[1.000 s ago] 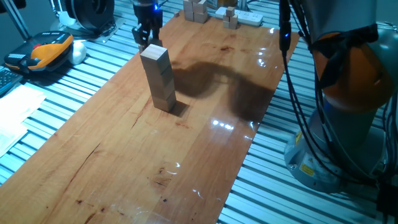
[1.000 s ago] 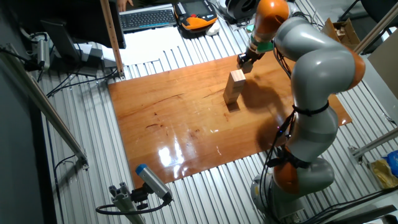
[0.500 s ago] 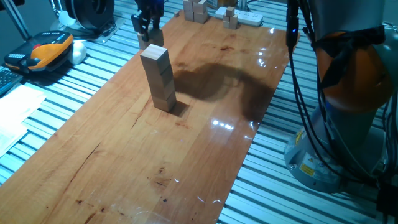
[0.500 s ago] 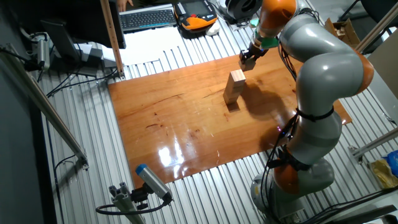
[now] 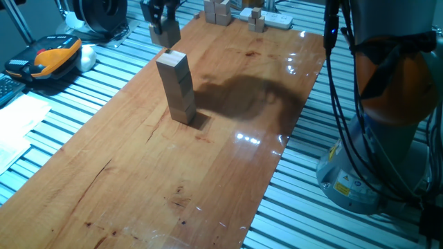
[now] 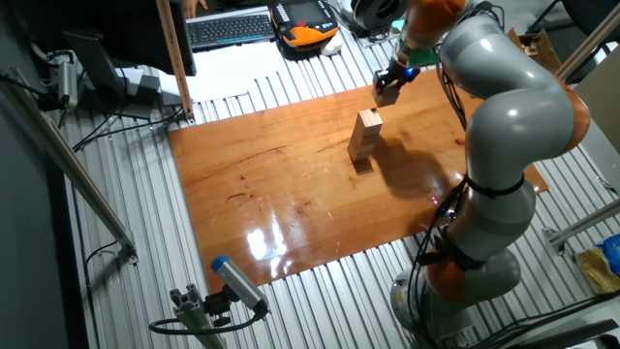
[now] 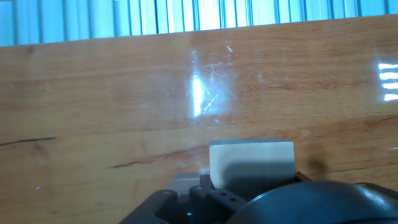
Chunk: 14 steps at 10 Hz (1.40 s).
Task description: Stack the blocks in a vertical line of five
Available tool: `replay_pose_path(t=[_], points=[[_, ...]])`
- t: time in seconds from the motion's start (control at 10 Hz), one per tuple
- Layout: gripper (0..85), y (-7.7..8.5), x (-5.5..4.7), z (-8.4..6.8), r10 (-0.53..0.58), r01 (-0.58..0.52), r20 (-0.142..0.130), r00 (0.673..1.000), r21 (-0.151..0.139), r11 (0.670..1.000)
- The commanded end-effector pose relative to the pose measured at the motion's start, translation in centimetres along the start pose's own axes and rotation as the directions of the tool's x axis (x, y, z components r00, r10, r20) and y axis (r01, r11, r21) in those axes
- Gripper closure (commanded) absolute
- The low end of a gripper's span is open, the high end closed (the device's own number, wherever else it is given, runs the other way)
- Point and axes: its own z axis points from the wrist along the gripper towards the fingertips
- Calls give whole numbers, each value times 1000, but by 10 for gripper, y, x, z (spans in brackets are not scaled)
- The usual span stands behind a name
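1. Stack of blocks in one fixed view, upper-left-centre of frame, on the desk: upright column, long axis vertical, seams suggest four cubes, count not sure. Gripper hangs above the top, clamped on a pale block.
2. Other fixed view: stack upper centre-right, column vertical w/ slight lean look (prob. camera angle). Carried block just above and apart from the top.
3. Hand view: block at bottom centre, flat face square to camera.
4. Handling, judged: plain wood, light, stiff, not fragile, fairly grippy. Hold on opposite flat sides, mid-height; tall stack tips easily, so set down gently.
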Motion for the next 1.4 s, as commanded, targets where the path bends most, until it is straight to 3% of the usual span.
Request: replay_pose_path(t=[0.0,0.5,1.3], points=[[850,-1,1,-1,-3,3,3,1000,-3,1000],[850,3,10,-7,50,-50,-10,999,-57,997],[850,21,15,-16,92,-94,-29,995,-65,993]])
